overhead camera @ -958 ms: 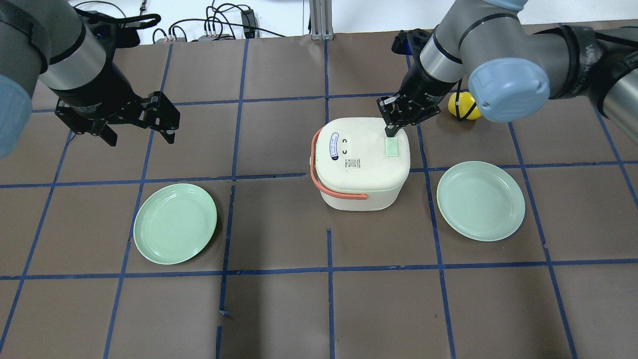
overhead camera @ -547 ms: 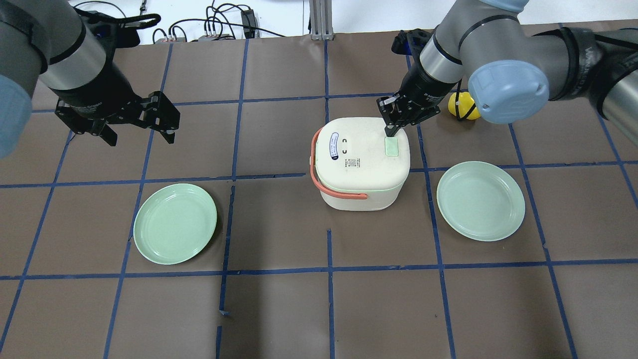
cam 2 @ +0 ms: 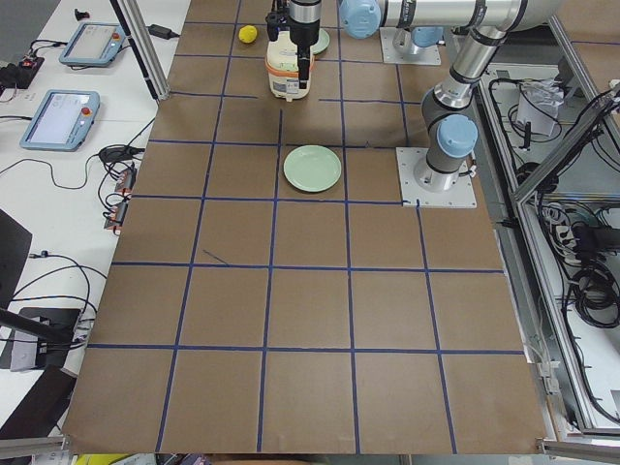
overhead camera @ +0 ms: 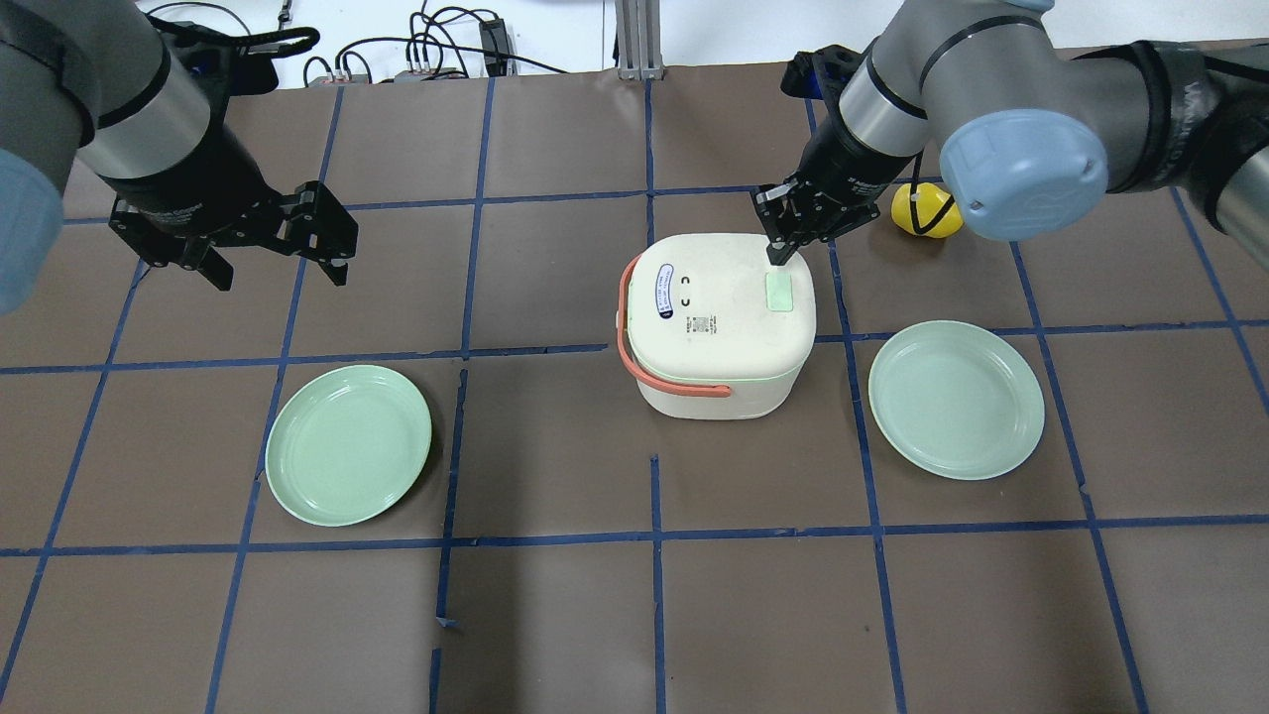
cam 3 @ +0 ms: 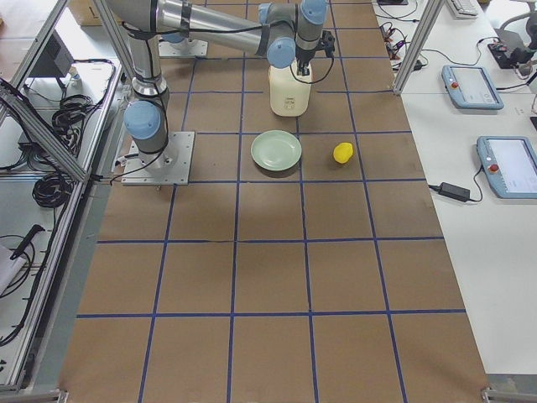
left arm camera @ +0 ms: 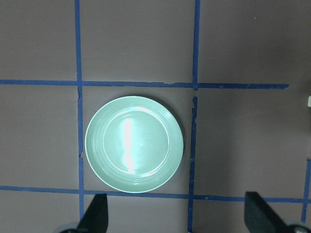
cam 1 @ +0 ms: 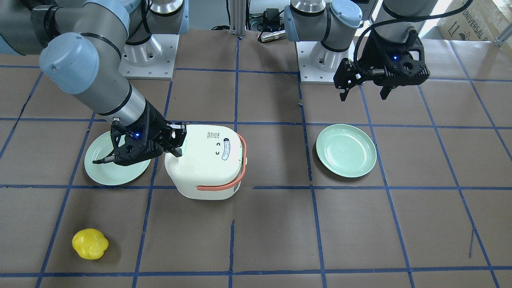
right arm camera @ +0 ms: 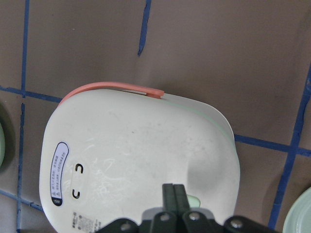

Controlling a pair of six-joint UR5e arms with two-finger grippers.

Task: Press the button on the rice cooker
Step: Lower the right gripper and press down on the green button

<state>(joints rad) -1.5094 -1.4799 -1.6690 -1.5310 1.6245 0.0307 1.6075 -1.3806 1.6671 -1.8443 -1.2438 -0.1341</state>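
The white rice cooker [overhead camera: 719, 342] with a coral handle stands mid-table, lid closed. Its pale green button [overhead camera: 780, 292] sits on the lid's right side. My right gripper [overhead camera: 779, 254] is shut and empty, its tips just over the lid's far edge, a little beyond the button and off it. In the right wrist view the shut fingers [right arm camera: 173, 194] hang over the lid, with the button [right arm camera: 195, 200] half hidden beside them. It also shows in the front view [cam 1: 177, 150]. My left gripper [overhead camera: 278, 268] is open and empty, hovering far to the left.
A green plate [overhead camera: 348, 443] lies front left, under my left gripper in the left wrist view [left arm camera: 134, 143]. A second green plate [overhead camera: 956, 399] lies right of the cooker. A yellow toy [overhead camera: 922, 210] lies behind my right arm.
My right gripper has risen slightly. The left arm has not moved.
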